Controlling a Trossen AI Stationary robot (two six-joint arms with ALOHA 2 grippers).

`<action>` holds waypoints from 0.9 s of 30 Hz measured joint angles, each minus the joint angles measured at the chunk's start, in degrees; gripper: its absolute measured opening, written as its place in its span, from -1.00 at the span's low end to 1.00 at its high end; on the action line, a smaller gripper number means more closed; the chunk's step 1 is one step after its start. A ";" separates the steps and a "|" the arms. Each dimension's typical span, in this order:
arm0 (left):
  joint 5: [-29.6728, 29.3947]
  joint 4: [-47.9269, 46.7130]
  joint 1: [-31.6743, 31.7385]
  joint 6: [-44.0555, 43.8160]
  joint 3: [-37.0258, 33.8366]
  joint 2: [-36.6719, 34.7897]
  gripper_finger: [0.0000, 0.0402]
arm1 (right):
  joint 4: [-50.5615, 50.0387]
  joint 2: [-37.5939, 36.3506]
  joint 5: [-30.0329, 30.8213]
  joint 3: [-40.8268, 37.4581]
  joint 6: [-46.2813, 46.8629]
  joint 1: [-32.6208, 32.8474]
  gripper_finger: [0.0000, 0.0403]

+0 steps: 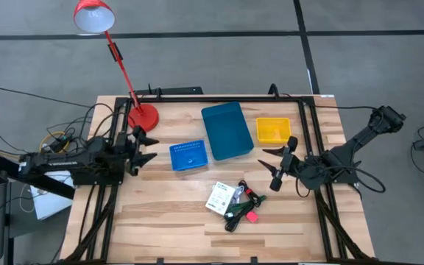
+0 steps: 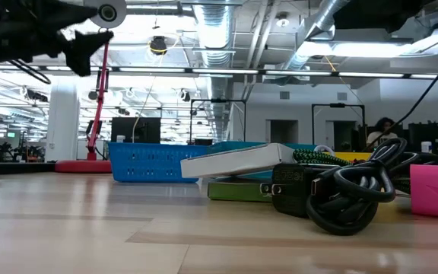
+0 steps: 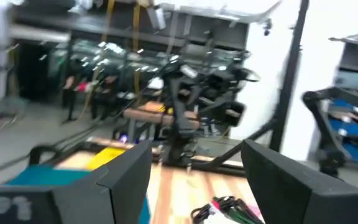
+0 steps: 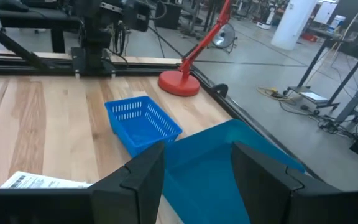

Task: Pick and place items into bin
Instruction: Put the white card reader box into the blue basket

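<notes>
1. High view: the items (image 1: 234,202) lie in a heap at the table's (image 1: 160,221) front centre, between my grippers and nearer the right one. The white packet (image 1: 220,197) has print I cannot read. My left gripper (image 1: 147,149) and right gripper (image 1: 277,163) both hover with fingers spread, holding nothing.
2. Low view: packet (image 2: 238,160), black cable (image 2: 348,198) and pink bit (image 2: 436,190) rest before the blue basket (image 2: 154,161).
3. Right wrist view: the teal bin (image 4: 219,168) sits beside the basket (image 4: 142,123).

Items (image 1: 235,204) clustered on table, near front edge; bins empty.
</notes>
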 joint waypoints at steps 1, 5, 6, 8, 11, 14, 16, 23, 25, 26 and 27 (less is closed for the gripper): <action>-0.66 1.22 -1.39 1.53 0.01 1.17 0.18 | -0.02 0.00 0.01 0.00 0.00 0.00 -0.12; -7.14 2.96 -7.66 6.94 0.33 7.53 0.18 | -0.09 0.00 1.45 0.00 0.28 0.00 -0.12; -9.48 2.94 -9.17 8.09 0.78 9.53 0.18 | -0.15 0.00 1.93 0.00 0.28 -0.02 -0.12; -13.81 2.96 -12.03 10.31 1.87 13.86 0.18 | -0.34 0.00 2.97 0.00 0.31 -0.04 -0.12; -18.77 2.88 -15.87 13.28 4.31 20.80 0.18 | -0.48 0.00 3.02 0.00 0.33 -0.09 -0.12; -22.11 2.83 -19.17 16.30 7.57 27.91 0.18 | -0.61 0.00 2.99 0.00 0.33 -0.09 -0.12; -24.27 2.51 -21.10 18.62 10.08 32.62 0.18 | -0.87 0.00 2.99 0.00 0.35 -0.09 -0.12; -34.35 -4.75 -26.42 27.44 19.72 47.39 0.18 | -2.66 0.00 2.97 0.00 0.49 0.02 -0.12; -37.73 -8.82 -27.43 29.23 22.79 51.10 0.18 | -3.22 0.00 2.97 0.00 0.91 0.02 -0.12; -39.37 -10.90 -27.90 30.01 24.28 52.77 0.18 | -3.32 0.00 2.95 0.00 1.13 0.02 -0.12; -40.85 -12.94 -28.40 30.61 25.82 54.46 0.18 | -3.41 0.00 2.97 0.00 1.41 0.02 -0.12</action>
